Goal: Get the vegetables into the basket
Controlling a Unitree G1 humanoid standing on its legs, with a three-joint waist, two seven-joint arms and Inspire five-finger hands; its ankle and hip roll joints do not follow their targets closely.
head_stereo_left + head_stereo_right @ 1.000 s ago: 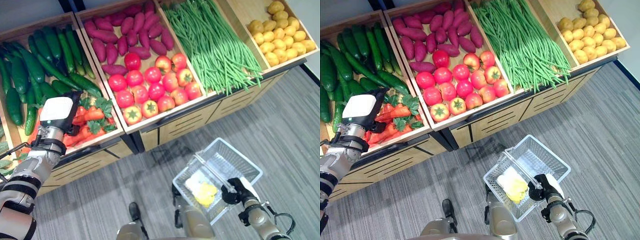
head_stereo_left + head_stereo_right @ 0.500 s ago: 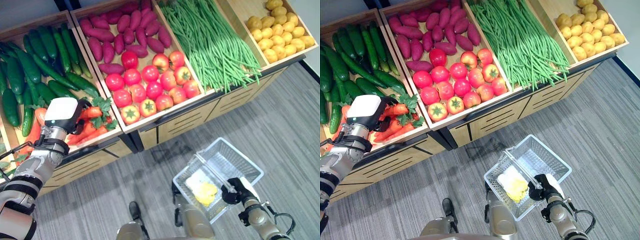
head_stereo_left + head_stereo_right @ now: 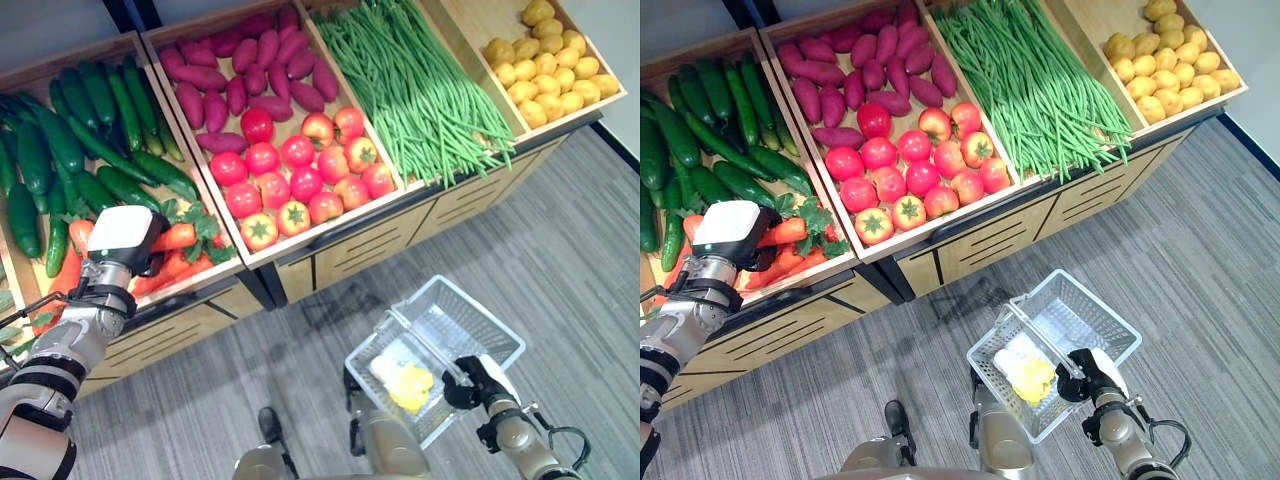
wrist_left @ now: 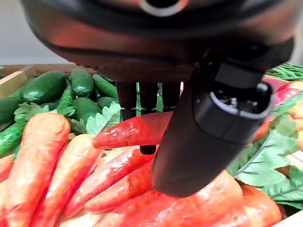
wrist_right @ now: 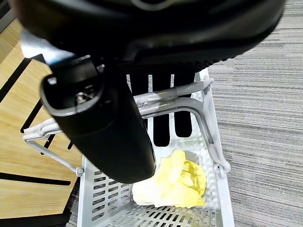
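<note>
At the front left corner of the wooden produce stand (image 3: 330, 245), the robot's left hand (image 3: 125, 240) was over the heap of carrots (image 4: 42, 165), its fingers (image 4: 147, 97) and thumb pinching one red-orange carrot (image 4: 130, 132) and holding it just above the others. A second earlier this hand had sat further back on the pile, nearer the cucumbers (image 3: 60, 150); it had since moved down onto the carrots and closed on one. The other bins held purple sweet potatoes (image 3: 240, 70) at the back with tomatoes (image 3: 300, 180) in front of them, green beans (image 3: 420, 80) beside those, and potatoes (image 3: 550, 60) at the far right end.

On the floor side, well apart from the stand, the right hand (image 3: 475, 378) stayed curled around the handle of the white wire basket (image 3: 480, 325), which hung above the grey carpet (image 3: 580, 260) as before. A yellow and white leafy vegetable (image 5: 173, 182) lay in the basket's bottom.
</note>
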